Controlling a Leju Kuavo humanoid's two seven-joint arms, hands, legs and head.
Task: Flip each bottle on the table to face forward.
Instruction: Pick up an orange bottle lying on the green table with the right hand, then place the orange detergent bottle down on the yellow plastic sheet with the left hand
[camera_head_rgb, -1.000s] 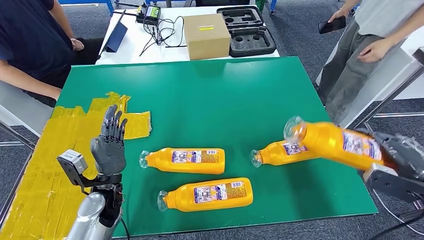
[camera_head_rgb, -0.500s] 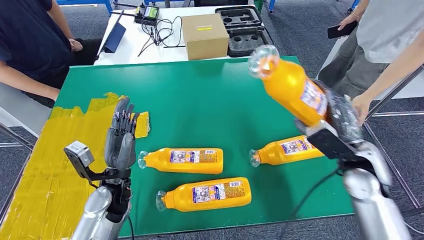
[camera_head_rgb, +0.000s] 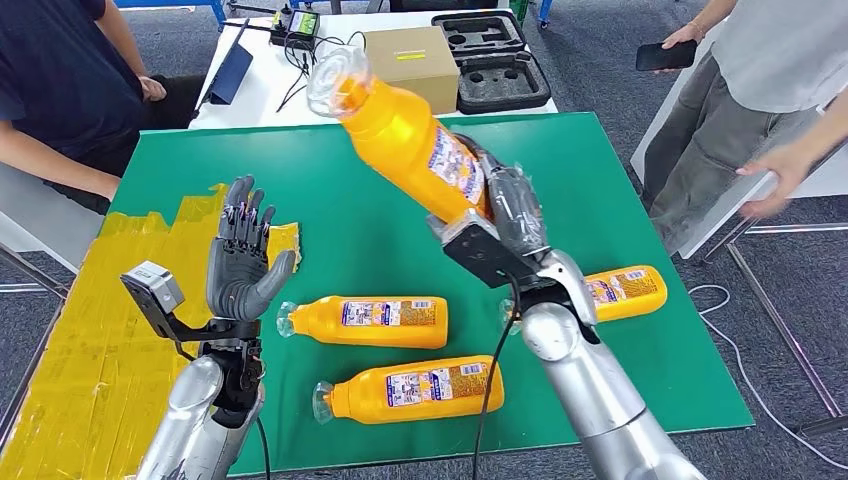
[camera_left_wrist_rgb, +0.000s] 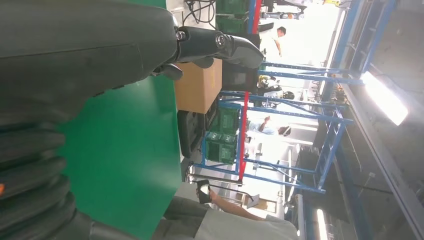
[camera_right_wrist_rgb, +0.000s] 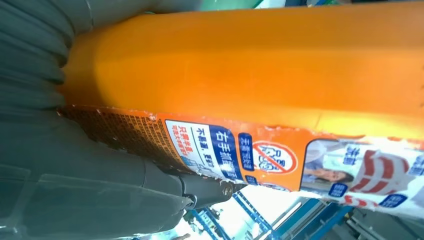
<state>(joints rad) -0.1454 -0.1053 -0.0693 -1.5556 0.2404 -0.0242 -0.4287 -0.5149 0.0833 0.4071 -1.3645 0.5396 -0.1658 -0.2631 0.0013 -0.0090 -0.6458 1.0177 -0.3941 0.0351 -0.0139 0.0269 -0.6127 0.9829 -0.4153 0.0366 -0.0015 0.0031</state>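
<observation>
Bottle (camera_head_rgb: 405, 130) clamped in right hand (camera_head_rgb: 505, 205) fingers over green table (camera_head_rgb: 380, 190); left hand (camera_head_rgb: 240, 265) fingers apart.

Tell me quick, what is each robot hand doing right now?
Left hand: open, fingers spread, holding nothing.
Right hand: holding a raised orange plastic bottle with a clear cap.

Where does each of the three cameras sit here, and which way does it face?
Head view: high on the body, looking forward and down at the green table; both arms show, the left hand open, the right hand holding a raised orange bottle.
Left wrist view: behind the left hand, facing across the table toward blue racks.
Right wrist view: behind the right hand, close on the bottle.
Shared: head and right wrist views show the held bottle.
</observation>
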